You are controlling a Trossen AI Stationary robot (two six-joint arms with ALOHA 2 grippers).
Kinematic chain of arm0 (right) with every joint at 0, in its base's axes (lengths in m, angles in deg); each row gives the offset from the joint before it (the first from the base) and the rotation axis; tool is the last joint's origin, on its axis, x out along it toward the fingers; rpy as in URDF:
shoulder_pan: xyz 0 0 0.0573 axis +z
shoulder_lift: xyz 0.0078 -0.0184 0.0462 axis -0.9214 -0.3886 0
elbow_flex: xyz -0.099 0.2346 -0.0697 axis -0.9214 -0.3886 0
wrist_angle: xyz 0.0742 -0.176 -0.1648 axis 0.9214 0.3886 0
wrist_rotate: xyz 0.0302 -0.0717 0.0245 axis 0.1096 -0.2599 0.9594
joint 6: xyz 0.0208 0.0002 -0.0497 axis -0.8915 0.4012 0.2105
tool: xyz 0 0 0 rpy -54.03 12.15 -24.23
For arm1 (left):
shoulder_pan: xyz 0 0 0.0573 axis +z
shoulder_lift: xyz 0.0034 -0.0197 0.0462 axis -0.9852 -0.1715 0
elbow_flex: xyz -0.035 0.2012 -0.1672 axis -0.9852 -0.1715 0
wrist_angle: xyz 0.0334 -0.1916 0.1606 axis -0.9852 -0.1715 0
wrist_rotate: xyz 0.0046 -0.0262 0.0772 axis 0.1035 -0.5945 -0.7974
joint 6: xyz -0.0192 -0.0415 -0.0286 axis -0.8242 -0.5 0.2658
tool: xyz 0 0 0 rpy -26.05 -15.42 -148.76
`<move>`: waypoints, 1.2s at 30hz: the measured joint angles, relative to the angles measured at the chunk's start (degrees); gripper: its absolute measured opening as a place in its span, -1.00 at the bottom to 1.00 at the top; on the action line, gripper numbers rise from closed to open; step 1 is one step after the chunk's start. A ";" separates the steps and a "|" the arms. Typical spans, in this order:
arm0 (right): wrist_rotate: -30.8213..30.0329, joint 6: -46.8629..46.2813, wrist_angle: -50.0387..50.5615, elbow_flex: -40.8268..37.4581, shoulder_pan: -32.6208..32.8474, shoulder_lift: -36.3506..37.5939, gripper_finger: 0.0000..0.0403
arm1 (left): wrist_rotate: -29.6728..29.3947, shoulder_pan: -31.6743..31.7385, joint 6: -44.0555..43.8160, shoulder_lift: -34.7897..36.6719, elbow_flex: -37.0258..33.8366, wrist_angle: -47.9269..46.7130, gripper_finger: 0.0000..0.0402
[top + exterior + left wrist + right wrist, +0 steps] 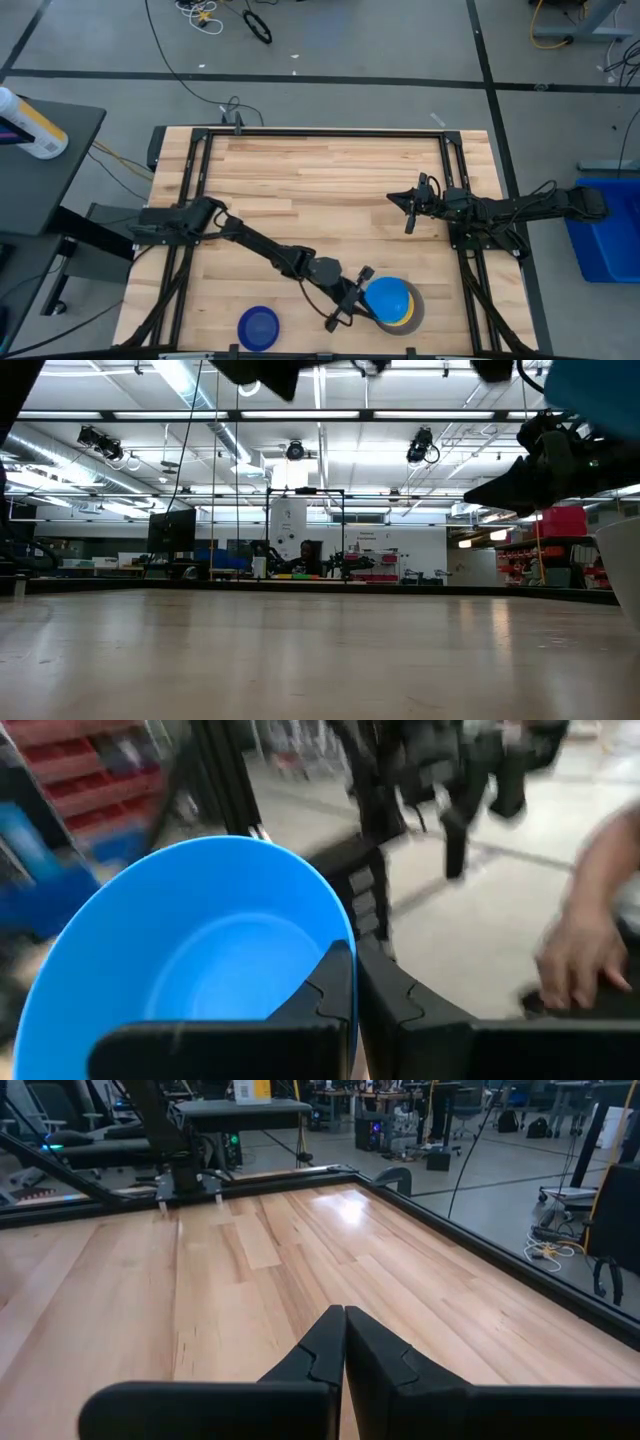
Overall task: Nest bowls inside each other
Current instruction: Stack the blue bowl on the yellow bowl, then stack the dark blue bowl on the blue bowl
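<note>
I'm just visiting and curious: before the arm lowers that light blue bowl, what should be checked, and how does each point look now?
1. Grip: left gripper is shut on the rim of the light blue bowl. Ok.
2. Bowl over the stack: in the high view the light blue bowl sits above the yellow bowl and grey bowl. Ok.
3. Bowl level: in the left wrist view it looks tilted. Not ok.
4. Right gripper out of the way: shut, empty, over bare table. Ok.
5. Dark blue bowl clear of the path: it sits apart near the table's front edge. Ok.
6. Red bowl in the stack: cannot tell.
</note>
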State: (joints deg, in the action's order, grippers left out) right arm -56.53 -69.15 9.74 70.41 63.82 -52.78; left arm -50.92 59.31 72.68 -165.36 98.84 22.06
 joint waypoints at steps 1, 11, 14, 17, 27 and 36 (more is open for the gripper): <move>-0.01 0.00 0.01 0.00 0.01 -0.02 -0.91 | 1.10 0.35 -0.39 -1.24 1.24 -1.19 -0.97; -0.01 0.00 1.32 0.02 0.02 -0.05 -0.91 | 1.60 1.10 -0.91 -10.92 14.52 -13.95 -0.97; 0.01 0.00 1.43 0.02 0.02 -0.11 -0.91 | -0.49 1.03 -0.36 -10.87 14.86 -16.58 -0.97; 0.01 0.00 1.44 0.02 0.00 -0.11 -0.91 | -0.85 1.15 -0.36 -10.89 14.77 -17.77 -0.97; -0.01 0.00 1.26 0.02 0.02 -0.07 -0.91 | 2.66 1.09 -1.33 -10.89 14.77 -18.41 -0.68; 0.00 0.00 1.25 0.02 0.01 -0.07 -0.91 | 0.79 1.11 -1.71 -10.89 14.77 -16.24 -0.10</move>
State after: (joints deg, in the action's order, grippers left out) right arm -56.53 -69.15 10.98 70.44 63.83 -52.85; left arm -50.14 60.42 70.97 -176.25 113.61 5.82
